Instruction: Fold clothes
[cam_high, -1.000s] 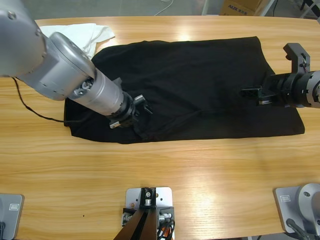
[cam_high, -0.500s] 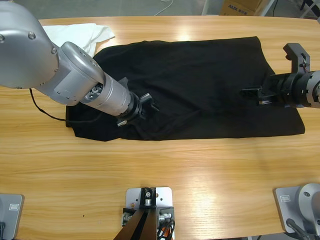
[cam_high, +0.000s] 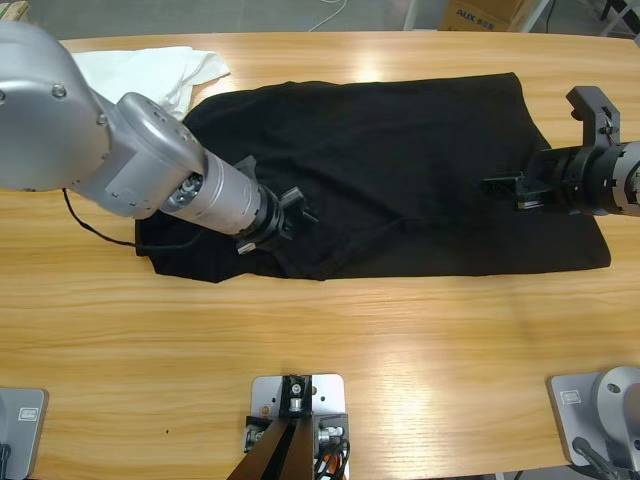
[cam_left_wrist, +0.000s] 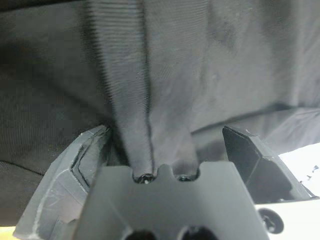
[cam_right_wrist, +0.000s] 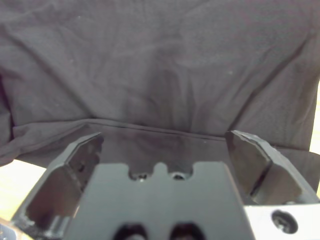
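The black T-shirt (cam_high: 400, 150) lies spread across the table's middle, its left end bunched and creased. My left gripper (cam_high: 298, 208) reaches in from the upper left and sits low on that creased part. In the left wrist view a taut ribbed band of the T-shirt (cam_left_wrist: 130, 90) runs straight down into my left gripper (cam_left_wrist: 165, 132), which is open around it. Coming in from the right edge, my right gripper (cam_high: 495, 185) is over the shirt's right part. The right wrist view shows flat cloth (cam_right_wrist: 160, 60) and a hem line beyond my right gripper (cam_right_wrist: 165, 136), which is open and holds nothing.
A white garment (cam_high: 150, 70) lies crumpled at the back left, touching the shirt's corner. A black cable (cam_high: 90, 225) trails on the wood left of the shirt. Bare wooden table (cam_high: 400, 340) stretches along the front. A cardboard box (cam_high: 480, 15) stands beyond the far edge.
My left gripper has moved right and toward the back, and the shirt's front-left edge has been drawn along. The right arm has stayed still.
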